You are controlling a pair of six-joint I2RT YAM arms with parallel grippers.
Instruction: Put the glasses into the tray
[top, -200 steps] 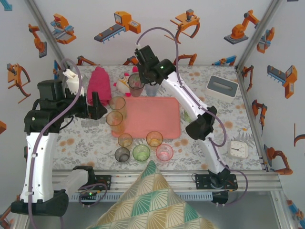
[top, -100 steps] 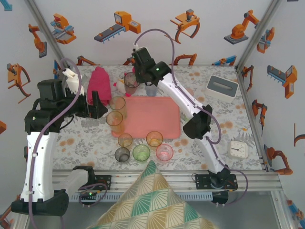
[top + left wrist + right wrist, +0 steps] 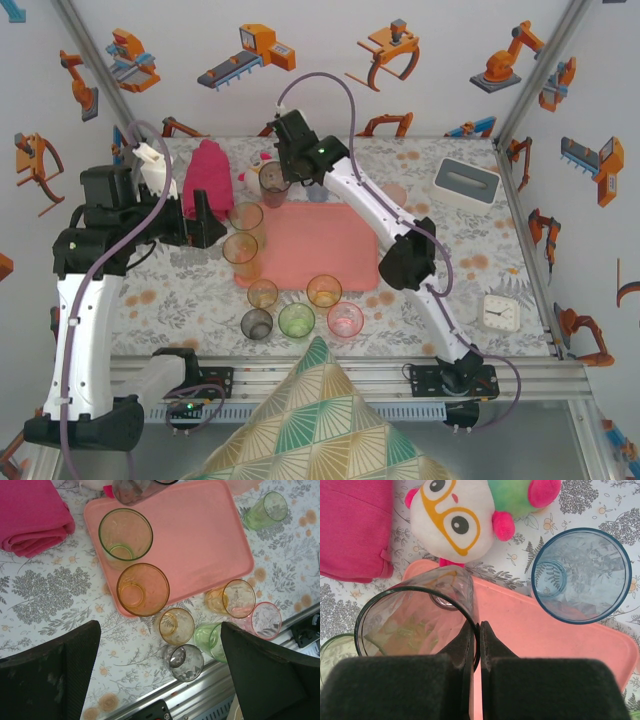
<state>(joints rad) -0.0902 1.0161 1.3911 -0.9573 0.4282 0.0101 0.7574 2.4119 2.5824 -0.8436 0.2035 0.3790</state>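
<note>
Item under handling: a dark grey glass [image 3: 415,620], tilted, mouth toward my right wrist camera. The right gripper [image 3: 476,626] has it pinched by the wall at the rim, fingers clamped tight with one inside the glass and one outside. The glass hangs over the far left corner of the tray [image 3: 550,640]; I cannot tell whether its base touches the tray.

A bluish glass [image 3: 581,575] stands upright on the tablecloth just beside the tray's far edge. At the tray's left edge stand a tall green glass [image 3: 125,534] and a tall amber glass [image 3: 143,589], close together; I cannot tell whether their bases sit inside the rim.

On the table near the tray's near edge: short amber glass [image 3: 262,293], short orange glass [image 3: 323,290], short grey glass [image 3: 256,323], short green glass [image 3: 296,319], short pink glass [image 3: 345,319]. A pale green glass [image 3: 267,510] stands right of the tray.

The left gripper [image 3: 160,630] is spread wide, holding nothing, above the table left of the tray.

A plush toy [image 3: 455,520] and a magenta towel [image 3: 350,530] lie beyond the tray's far left corner.
</note>
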